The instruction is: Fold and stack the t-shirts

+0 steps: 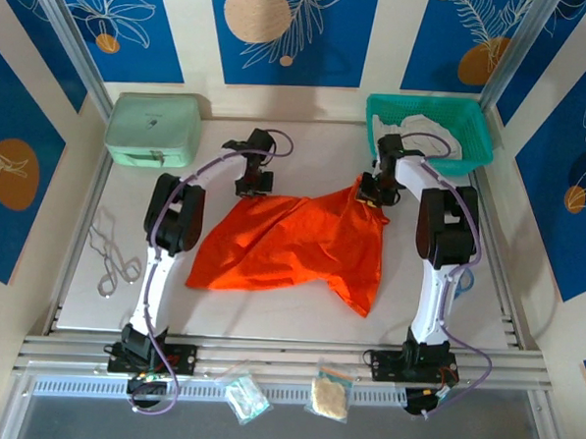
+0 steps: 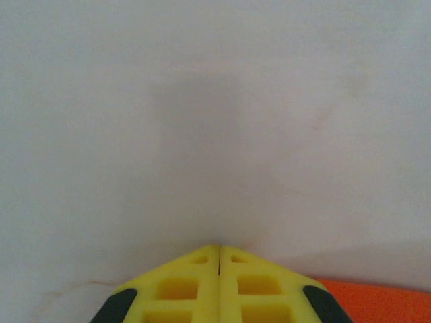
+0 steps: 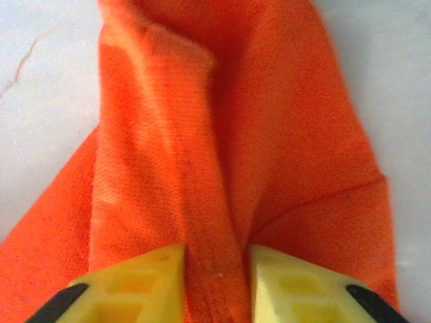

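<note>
Top external view: pale table between blue leaf-print walls, left gripper closed, right gripper pinching orange t-shirt

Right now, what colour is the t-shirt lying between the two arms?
Plain bright orange. The t-shirt shows best in the top external view.

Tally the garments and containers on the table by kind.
T-shirts: 2 (orange t-shirt, spread out; white t-shirt, in the basket)
Containers: 2 (mint-green case; teal basket)
Total: 4
</note>
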